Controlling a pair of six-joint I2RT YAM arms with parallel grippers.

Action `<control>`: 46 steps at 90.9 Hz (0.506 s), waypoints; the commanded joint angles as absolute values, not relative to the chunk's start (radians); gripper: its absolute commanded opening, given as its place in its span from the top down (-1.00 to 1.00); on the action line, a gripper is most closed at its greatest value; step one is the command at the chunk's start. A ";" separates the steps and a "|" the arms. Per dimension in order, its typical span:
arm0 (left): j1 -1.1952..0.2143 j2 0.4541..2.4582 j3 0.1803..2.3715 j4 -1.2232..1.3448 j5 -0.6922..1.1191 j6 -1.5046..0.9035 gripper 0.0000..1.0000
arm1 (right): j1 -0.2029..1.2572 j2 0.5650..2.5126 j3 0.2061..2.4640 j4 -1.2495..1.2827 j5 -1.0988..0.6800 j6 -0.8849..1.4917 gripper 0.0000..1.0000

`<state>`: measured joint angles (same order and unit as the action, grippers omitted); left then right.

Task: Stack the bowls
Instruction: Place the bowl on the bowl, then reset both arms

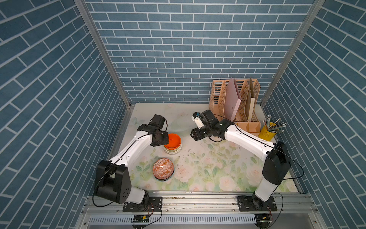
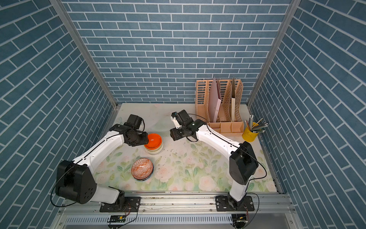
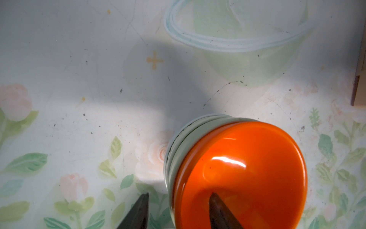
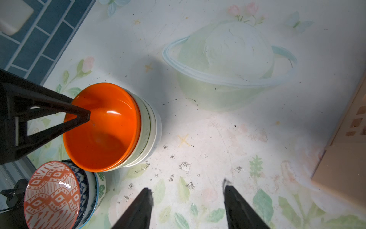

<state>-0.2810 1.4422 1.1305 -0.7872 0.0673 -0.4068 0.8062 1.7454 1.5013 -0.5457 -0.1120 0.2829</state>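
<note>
Though straddling the rim of the glossy orange bowl (image 3: 247, 168) with left gripper (image 3: 179, 196) jaws spread, grips nothing; tops nested pale bowls (image 1: 172, 151), red-orange patterned bowl (image 1: 163, 169) stacked at the table's front left, right gripper (image 4: 187, 186) agape over floral mat (image 4: 198, 138) at three o'clock, yellow pencil cup (image 1: 267, 133) beyond.

From the middle of the table (image 1: 208, 164), the centre and 5 to 7 o'clock lie bare. A stack topped by an orange bowl (image 1: 172, 141) blocks 10 o'clock. The left gripper (image 3: 179, 195) straddles its rim, fingers apart. A patterned stack (image 1: 163, 171) stands at 8, a file rack (image 1: 233, 99) at 1 and a pencil cup (image 1: 267, 133) near 3.
</note>
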 commanded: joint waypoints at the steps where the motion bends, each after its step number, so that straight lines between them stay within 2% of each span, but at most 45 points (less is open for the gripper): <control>1: -0.278 1.404 1.142 -0.760 0.010 -0.420 -0.17 | 0.787 1.680 1.464 -0.509 -0.094 0.291 -0.25; 13: -0.274 1.287 1.090 -0.614 -0.193 -0.457 -0.26 | 0.739 1.584 1.356 -0.405 -0.010 0.308 -0.28; 25: -0.273 1.083 0.883 -0.307 -0.387 -0.474 -0.34 | 0.643 1.435 1.170 -0.223 0.100 0.301 -0.38; 31: -0.272 0.970 0.740 -0.136 -0.471 -0.468 -0.39 | 0.604 1.333 1.035 -0.086 0.201 0.275 -0.51; 34: -0.272 0.900 0.659 -0.038 -0.494 -0.449 -0.41 | 0.588 1.276 0.946 0.000 0.269 0.253 -0.67; 39: -0.272 0.806 0.519 0.142 -0.504 -0.399 -0.57 | 0.567 1.178 0.790 0.170 0.395 0.208 -0.95; 46: -0.270 0.727 0.349 0.380 -0.507 -0.314 -0.74 | 0.521 1.083 0.583 0.388 0.521 0.136 -0.99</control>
<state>-0.2768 0.8070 0.5636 -0.0433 -0.4110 -0.4183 0.5583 1.1942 0.7994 -0.0132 0.2600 0.2478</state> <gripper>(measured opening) 0.832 0.988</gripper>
